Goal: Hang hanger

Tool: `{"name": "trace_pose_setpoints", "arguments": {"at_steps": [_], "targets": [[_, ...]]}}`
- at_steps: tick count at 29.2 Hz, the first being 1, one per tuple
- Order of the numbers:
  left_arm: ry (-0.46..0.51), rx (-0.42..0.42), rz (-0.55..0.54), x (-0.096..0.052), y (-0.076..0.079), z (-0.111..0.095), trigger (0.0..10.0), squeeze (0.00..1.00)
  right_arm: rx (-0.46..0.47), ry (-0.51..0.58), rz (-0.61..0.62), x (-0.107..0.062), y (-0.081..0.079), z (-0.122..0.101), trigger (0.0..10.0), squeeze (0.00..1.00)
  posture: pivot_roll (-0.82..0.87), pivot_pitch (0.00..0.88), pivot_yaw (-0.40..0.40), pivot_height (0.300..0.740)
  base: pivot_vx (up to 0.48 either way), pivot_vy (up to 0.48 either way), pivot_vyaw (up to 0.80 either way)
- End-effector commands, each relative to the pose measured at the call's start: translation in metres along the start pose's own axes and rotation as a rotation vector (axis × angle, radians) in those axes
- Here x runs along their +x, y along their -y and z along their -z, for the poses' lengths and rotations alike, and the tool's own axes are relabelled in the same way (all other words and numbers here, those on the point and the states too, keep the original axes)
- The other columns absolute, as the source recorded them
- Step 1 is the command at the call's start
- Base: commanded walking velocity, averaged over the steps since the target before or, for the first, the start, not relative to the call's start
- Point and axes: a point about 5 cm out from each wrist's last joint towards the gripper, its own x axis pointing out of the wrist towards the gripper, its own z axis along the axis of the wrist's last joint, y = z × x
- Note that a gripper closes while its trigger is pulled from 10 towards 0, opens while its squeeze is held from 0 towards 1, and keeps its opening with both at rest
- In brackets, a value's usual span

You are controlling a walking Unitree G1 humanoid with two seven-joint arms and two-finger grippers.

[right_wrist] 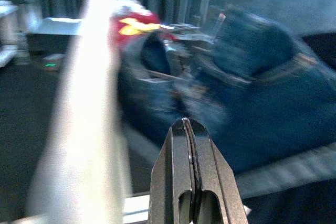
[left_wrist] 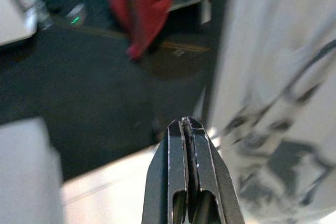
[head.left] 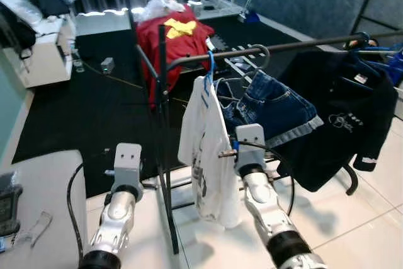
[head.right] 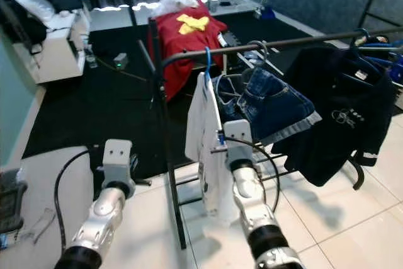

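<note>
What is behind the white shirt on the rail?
Behind the white shirt hang denim shorts on the same rail, with a red garment draped farther back. The shirt covers part of the shorts and the right pincer.

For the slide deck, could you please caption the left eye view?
White printed T-shirt on a blue hanger hangs from the black clothes rail beside denim shorts, both arms raised below.

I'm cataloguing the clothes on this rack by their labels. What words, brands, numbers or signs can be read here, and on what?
None can be read.
Black jacket: white chest emblem with lettering, too small to read.
Black jacket's neck label: too small to read.
White T-shirt: dark print, no legible words.
Red garment: yellow X-like shape, no text.
</note>
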Motion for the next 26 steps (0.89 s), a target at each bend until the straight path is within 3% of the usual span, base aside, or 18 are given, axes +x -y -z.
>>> {"name": "trace_pose_setpoints", "arguments": {"at_steps": [1,6,8,11,22,26], "targets": [[-0.018,0.002,-0.027,-0.002,-0.008,0.005,10.0,0.00,0.020,0.006,-0.012,0.001,-0.008,-0.003,10.0,0.00,-0.10,0.000,0.016,0.740,0.000,0.000,0.00],[-0.033,0.018,-0.048,-0.002,-0.012,0.008,10.0,0.00,0.035,-0.040,-0.055,-0.002,-0.013,0.005,10.0,0.00,-0.09,0.000,0.009,0.740,0.000,0.000,0.00],[-0.094,0.017,-0.119,-0.004,-0.021,0.019,10.0,0.00,0.049,-0.153,-0.144,-0.010,-0.025,0.023,10.0,0.00,-0.09,0.000,0.007,0.740,0.000,0.000,0.00],[-0.144,0.017,-0.162,-0.007,-0.029,0.028,10.0,0.00,0.039,-0.198,-0.201,-0.017,-0.033,0.032,10.0,0.00,-0.08,0.000,0.005,0.740,0.000,0.000,0.00],[-0.125,0.029,-0.118,-0.011,-0.023,0.027,10.0,0.00,0.028,-0.140,-0.177,-0.016,-0.035,0.024,10.0,0.00,-0.08,0.000,0.015,0.740,0.000,0.000,0.00],[-0.081,0.060,-0.096,-0.009,-0.017,0.020,10.0,0.00,-0.013,-0.110,-0.204,-0.012,-0.036,0.019,10.0,0.00,-0.08,0.000,0.012,0.740,0.000,-0.480,0.57]]}}
